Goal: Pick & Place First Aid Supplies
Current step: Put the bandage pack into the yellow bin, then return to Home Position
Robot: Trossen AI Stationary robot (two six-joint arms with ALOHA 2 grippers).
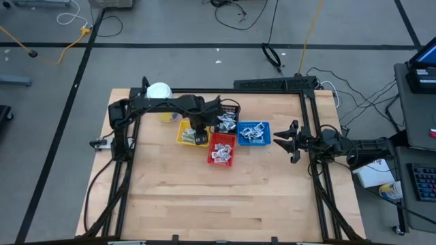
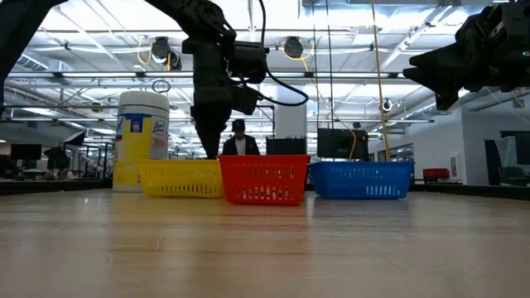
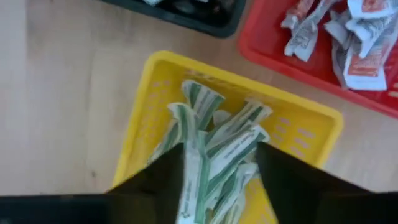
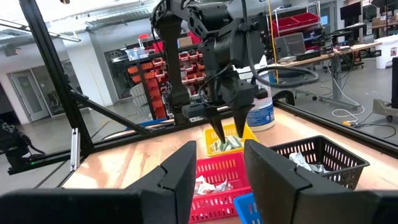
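Left gripper [image 4: 224, 127], fingers apart over yellow tray [image 3: 155, 93] of green-striped wrappers [image 3: 214, 149]: we lift straight up, clearing the rim.

We found four baskets [image 1: 219, 139] clustered near the middle of the table [image 1: 204, 197], toward its far edge. One basket [image 1: 186, 135] sat on the left with long packets [image 3: 211, 149] in it. Another basket [image 1: 221, 150] stood just right of it and slightly nearer the front edge, holding packets [image 1: 219, 152]. A third basket [image 1: 254, 134] lay to the right, also filled with packets [image 1: 252, 132]. The fourth basket [image 1: 230, 114] sat behind them. A jar [image 1: 159, 92] stood at the far left corner. The left gripper [image 1: 199, 136] hung over the leftmost basket; the right gripper [image 1: 286, 141] waited near the right edge.
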